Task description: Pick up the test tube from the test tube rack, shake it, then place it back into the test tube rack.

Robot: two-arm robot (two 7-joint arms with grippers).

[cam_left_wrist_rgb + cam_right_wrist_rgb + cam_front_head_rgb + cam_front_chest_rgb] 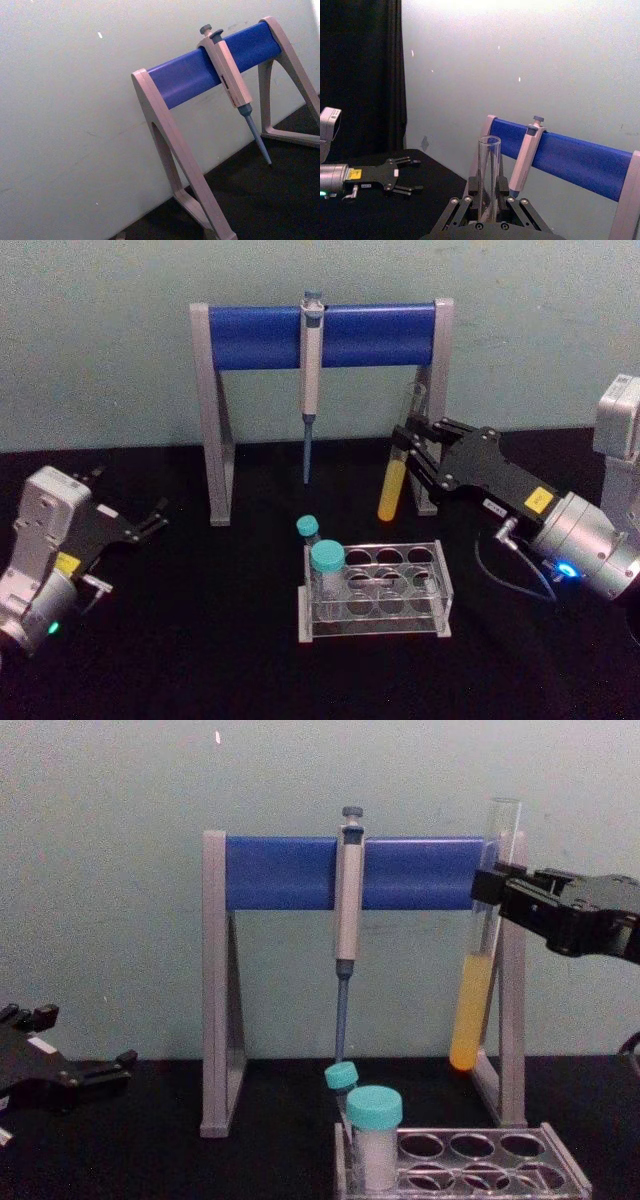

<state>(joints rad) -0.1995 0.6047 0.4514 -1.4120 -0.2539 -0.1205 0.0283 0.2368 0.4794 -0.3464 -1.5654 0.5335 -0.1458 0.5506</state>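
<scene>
My right gripper (410, 447) is shut on the test tube (397, 465), a slim clear tube with yellow-orange liquid in its lower part. It holds the tube in the air, slightly tilted, behind and above the right end of the test tube rack (443, 592). In the chest view the tube (476, 970) hangs well above the rack (475, 1160), gripped near its top by the right gripper (492, 888). The right wrist view shows the tube's open mouth (489, 150) rising between the fingers (474, 186). My left gripper (143, 523) rests open at the far left.
A wide teal-capped tube (327, 565) and a small teal-capped tube (307, 529) stand at the rack's left end. Behind stands the grey-and-blue pipette stand (250, 335) with a pipette (310, 370) hanging from it; its right leg (433, 420) is close behind the held tube.
</scene>
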